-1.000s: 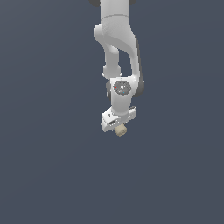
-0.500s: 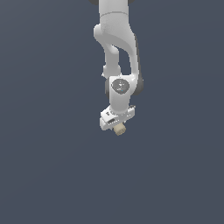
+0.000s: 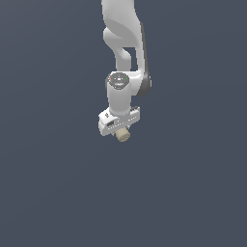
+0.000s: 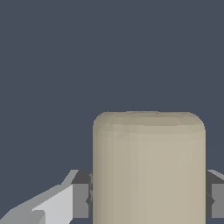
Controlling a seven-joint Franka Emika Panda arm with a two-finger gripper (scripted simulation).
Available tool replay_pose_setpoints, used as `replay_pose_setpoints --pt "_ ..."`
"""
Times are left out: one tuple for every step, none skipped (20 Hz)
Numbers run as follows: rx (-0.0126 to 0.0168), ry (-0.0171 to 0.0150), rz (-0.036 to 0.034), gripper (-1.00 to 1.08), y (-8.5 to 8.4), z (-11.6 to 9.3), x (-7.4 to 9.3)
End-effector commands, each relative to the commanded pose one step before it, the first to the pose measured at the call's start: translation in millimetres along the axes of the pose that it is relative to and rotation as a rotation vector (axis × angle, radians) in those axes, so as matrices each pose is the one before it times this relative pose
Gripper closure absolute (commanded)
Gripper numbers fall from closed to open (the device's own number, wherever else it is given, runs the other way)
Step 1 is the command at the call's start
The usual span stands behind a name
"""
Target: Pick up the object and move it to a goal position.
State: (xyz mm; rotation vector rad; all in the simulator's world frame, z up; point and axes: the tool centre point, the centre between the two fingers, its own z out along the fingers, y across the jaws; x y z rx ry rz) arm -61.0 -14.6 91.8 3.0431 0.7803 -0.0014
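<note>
I see the beige cylinder [image 3: 122, 135] sitting just under the white gripper [image 3: 120, 131], in the middle of the exterior view, with plain dark grey all around. In the wrist view the cylinder [image 4: 148, 168] fills the near field: its flat, rounded-edged end faces away from the camera, so its long axis runs along the line of the fingers [image 4: 81, 199], straight out from the hand. From the exterior view one pale round end shows, turned down and toward the exterior view's right.

The gripper [image 4: 148, 201] is clamped on the cylinder; a dark pad presses each side of it, one finger on either flank, with no gap that I can make out.

Against the frame half a second ago, the wrist has turned: the hand's crossbar now lies more level and broader to the camera, and the wrist joint's round cap faces me less squarely. The cylinder has stayed between the fingers and moved with the gripper up and to the left in view.

I can read no writing or brand marks; small dark specks on the hand's crossbar are too fine to tell.
</note>
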Motion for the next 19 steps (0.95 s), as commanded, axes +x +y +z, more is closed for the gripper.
replay_pose_setpoints --pt "-0.00062 0.00094 0.00068 1.08 13.68 -18.43 -14.60" --pt "0.00059 0.00033 -0.00014 1.08 5.64 -7.61 -6.02" --pt "0.00000 0.00000 0.00000 1.08 5.41 -7.33 -5.75" --pt "0.00000 0.00000 0.00000 1.08 5.18 -7.01 -5.46" --pt "0.00056 0.00037 -0.00014 1.08 4.98 -6.68 -5.17" --pt "0.00000 0.00000 0.00000 1.08 4.75 -6.37 -4.86" --pt "0.00000 0.00000 0.00000 1.08 4.52 -6.02 -4.56" --pt "0.00000 0.00000 0.00000 1.08 4.25 -5.65 -4.25" --pt "0.00055 0.00038 -0.00015 1.08 3.98 -5.22 -3.93" --pt "0.00000 0.00000 0.00000 1.08 3.65 -4.81 -3.57" --pt "0.00000 0.00000 0.00000 1.08 3.34 -4.36 -3.21" --pt "0.00000 0.00000 0.00000 1.08 3.02 -3.89 -2.83" --pt "0.00000 0.00000 0.00000 1.08 2.69 -3.40 -2.44" --pt "0.00000 0.00000 0.00000 1.08 2.35 -2.89 -2.04" --pt "0.00000 0.00000 0.00000 1.08 1.98 -2.36 -1.62" --pt "-0.00049 -0.00049 0.00004 1.08 1.49 -1.77 -1.13" --pt "0.00000 0.00000 0.00000 1.08 1.13 -1.25 -0.82" --pt "0.00000 0.00000 0.00000 1.08 0.68 -0.73 -0.46" --pt "0.00000 0.00000 0.00000 1.08 0.22 -0.23 -0.15"
